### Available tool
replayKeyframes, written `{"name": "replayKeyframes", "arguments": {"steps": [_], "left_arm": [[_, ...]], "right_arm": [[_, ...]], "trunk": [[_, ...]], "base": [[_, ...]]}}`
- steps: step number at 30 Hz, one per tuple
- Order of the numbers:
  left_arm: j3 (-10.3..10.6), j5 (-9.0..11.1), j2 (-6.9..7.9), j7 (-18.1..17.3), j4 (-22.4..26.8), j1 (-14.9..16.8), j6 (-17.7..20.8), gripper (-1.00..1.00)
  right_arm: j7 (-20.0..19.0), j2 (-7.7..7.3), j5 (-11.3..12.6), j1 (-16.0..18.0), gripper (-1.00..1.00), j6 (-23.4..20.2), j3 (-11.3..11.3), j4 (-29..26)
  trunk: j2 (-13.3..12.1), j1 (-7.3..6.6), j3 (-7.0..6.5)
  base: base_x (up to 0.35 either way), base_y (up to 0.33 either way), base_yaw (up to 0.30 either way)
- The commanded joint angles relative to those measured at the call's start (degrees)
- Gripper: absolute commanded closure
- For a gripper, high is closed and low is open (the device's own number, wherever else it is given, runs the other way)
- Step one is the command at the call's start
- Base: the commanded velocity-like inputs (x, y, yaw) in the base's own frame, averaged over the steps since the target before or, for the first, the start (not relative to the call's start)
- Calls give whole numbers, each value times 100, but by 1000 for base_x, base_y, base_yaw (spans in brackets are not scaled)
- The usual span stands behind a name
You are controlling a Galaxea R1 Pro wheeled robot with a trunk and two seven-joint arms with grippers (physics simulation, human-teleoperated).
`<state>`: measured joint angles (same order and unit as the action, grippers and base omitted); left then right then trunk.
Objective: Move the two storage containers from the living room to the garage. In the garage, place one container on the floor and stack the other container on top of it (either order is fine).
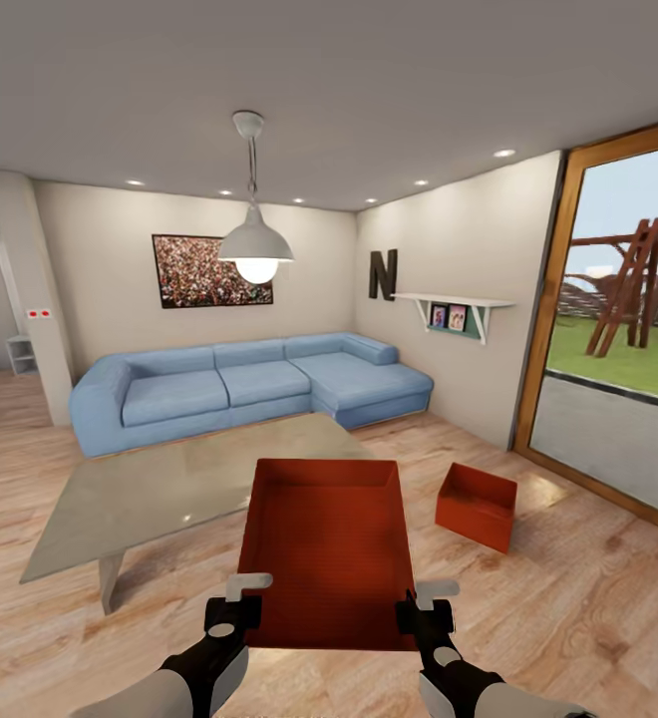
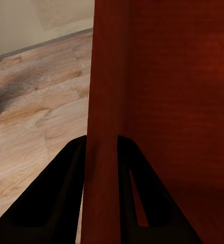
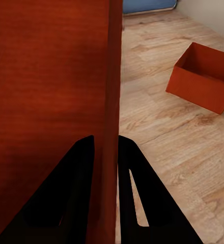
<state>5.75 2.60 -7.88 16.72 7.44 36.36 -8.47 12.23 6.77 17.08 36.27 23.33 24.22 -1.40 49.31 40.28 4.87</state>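
Framed picture (image 1: 212,270) on back wall; letter N (image 1: 383,274) above shelf (image 1: 453,300); swing frame (image 1: 628,288) outside.

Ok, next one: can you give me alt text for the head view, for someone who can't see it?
Both grippers, left and right, hold a red-orange open-top storage container by its side walls above a light wood floor. A second identical container sits on the floor to the right, with a glass coffee table and blue sectional sofa behind.
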Motion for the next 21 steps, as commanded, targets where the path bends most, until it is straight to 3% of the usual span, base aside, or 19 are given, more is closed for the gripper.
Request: {"name": "replayKeyframes", "arguments": {"steps": [1,21], "left_arm": [[-170,-66,2,180,30,12,-76,100],[-170,-59,6,174,30,12,-76,100]], "right_arm": [[8,-1,93,2,100,12,-14,17],[8,3,93,3,100,13,-14,17]], "trunk": [[8,0,6],[8,0,-55]], "base": [[-35,-22,259],[-3,-2,263]]}}
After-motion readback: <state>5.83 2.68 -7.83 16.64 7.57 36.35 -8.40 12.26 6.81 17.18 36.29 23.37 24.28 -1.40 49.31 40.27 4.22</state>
